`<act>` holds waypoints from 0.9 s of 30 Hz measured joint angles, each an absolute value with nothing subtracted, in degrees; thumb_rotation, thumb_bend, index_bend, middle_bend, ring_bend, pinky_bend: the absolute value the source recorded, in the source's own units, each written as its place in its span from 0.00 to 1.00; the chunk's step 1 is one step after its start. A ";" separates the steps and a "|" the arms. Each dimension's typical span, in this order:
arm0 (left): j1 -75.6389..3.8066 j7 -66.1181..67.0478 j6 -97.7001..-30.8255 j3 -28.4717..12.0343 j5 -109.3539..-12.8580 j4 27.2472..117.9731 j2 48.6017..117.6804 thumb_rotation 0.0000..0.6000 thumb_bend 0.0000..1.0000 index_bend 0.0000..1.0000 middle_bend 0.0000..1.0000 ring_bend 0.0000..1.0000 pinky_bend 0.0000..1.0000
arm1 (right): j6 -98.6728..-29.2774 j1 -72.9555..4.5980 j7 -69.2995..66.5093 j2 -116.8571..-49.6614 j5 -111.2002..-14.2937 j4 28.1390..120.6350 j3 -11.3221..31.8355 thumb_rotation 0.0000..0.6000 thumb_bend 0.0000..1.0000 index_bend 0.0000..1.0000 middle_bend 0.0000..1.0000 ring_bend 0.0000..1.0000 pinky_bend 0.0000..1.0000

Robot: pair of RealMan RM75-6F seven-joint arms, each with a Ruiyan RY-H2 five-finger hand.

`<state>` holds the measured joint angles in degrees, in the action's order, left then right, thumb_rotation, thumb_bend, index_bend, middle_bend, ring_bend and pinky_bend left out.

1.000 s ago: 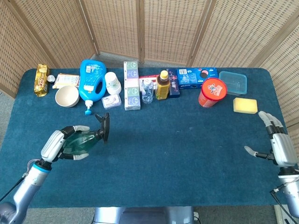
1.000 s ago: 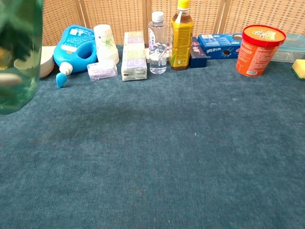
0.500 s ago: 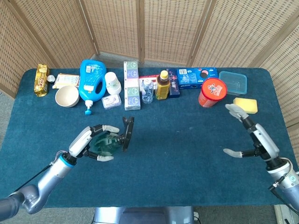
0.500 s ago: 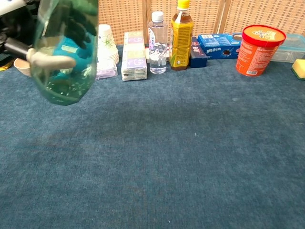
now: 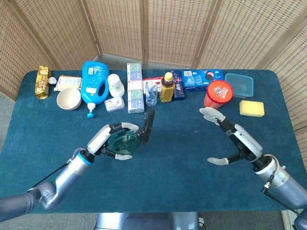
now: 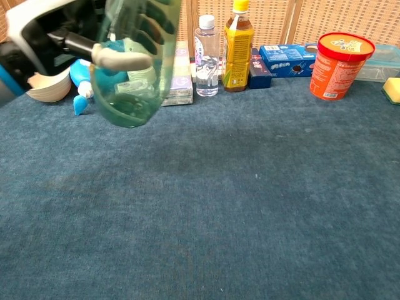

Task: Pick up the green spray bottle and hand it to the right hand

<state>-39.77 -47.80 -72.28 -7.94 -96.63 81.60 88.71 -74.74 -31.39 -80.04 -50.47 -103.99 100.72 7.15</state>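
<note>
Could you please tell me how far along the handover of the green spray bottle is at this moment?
The pick-up looks done: the left hand holds the translucent green plastic spray bottle clear of the blue tablecloth, as the chest view shows. In hand is the carry toward the middle. Left to do: the right hand waits open, fingers spread, apart from the bottle; it must take hold, and the left must let go.

Left hand (image 5: 106,140): we see it left of frame centre in the head view, fingers wrapped around the green spray bottle (image 5: 125,141).
Right hand (image 5: 235,142): right of centre, fingers spread, holding nothing.
</note>
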 measured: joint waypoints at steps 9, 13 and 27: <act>-43.60 -48.66 -67.11 -8.65 -93.52 80.67 91.51 1.00 0.06 0.26 0.41 0.37 0.53 | -71.03 -36.17 -75.49 -52.79 -99.93 103.74 9.50 0.97 0.00 0.00 0.00 0.00 0.01; -44.36 -49.96 -66.78 -8.92 -93.14 80.69 91.87 1.00 0.06 0.25 0.41 0.37 0.53 | -69.34 -38.24 -74.85 -53.10 -99.14 104.61 10.26 0.97 0.00 0.00 0.00 0.00 0.01; -47.70 -50.94 -64.53 -10.28 -91.60 84.22 92.73 1.00 0.06 0.25 0.41 0.37 0.53 | -65.99 -43.02 -76.99 -54.55 -97.71 104.94 11.09 0.98 0.00 0.00 0.01 0.00 0.02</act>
